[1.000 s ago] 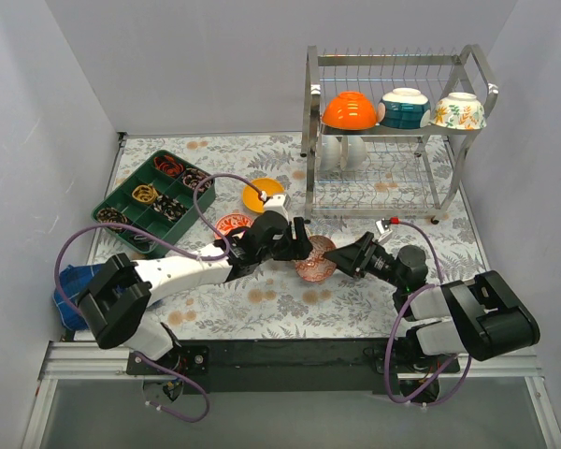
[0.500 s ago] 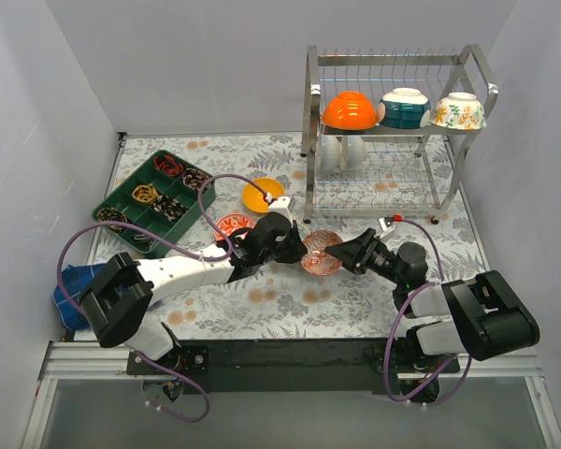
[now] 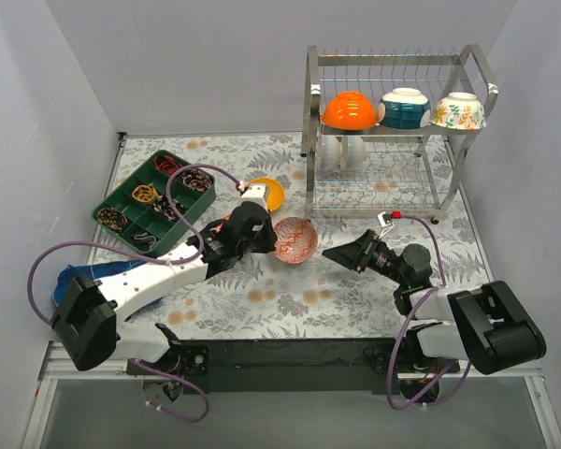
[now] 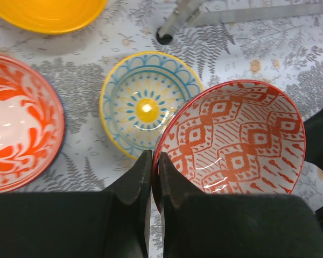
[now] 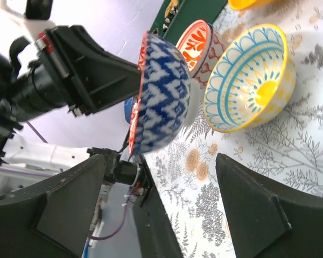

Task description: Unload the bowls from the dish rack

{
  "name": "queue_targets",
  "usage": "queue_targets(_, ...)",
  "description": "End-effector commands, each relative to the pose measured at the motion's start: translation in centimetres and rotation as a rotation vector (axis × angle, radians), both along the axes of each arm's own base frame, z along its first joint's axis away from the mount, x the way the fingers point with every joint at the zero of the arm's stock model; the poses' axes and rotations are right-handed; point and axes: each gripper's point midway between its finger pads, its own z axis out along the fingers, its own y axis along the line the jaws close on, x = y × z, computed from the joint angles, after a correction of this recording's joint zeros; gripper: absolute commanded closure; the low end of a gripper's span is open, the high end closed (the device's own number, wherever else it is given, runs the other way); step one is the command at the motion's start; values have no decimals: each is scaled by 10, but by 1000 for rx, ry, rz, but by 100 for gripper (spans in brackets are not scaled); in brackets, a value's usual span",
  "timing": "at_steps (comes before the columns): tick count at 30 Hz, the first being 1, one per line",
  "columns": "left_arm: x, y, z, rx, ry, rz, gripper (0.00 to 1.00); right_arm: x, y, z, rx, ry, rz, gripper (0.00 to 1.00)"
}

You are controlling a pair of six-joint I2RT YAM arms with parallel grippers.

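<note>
Grey fern-print cloth covers the counter (image 3: 290, 309) between plain pale walls (image 3: 215, 65), with the chrome dish rack (image 3: 393, 59) standing far right. The left pincer (image 4: 155, 156) pinches the rim of a red-patterned bowl (image 3: 295, 239), tilted over mid-counter. The right pincer (image 3: 332, 253) stands spread just right of it.

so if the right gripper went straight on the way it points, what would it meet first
Probably the red bowl, held up by its rim in the shut left gripper, straight ahead of the open right gripper. Depth is unclear.
</note>
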Motion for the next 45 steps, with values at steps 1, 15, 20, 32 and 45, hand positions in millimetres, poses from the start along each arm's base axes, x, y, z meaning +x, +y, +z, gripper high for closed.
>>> queue_targets(1, 11, 40, 32, 15, -31, 82, 100, 2, 0, 47, -7, -330, 11, 7)
queue_targets(15, 57, 167, 16, 132, 25, 337, 100, 32, -28, 18, -398, -432, -153, 3)
queue_targets(20, 67, 164, 2, 137, 58, 299, 100, 31, -30, 13, -416, -427, -151, 3)
queue_targets(32, 81, 152, -16, 108, 104, 250, 88, 36, -30, 11, -438, -434, -152, 3)
queue_targets(45, 74, 161, 0, 102, 15, 263, 36, 63, -40, 12, -513, -439, -243, 4)
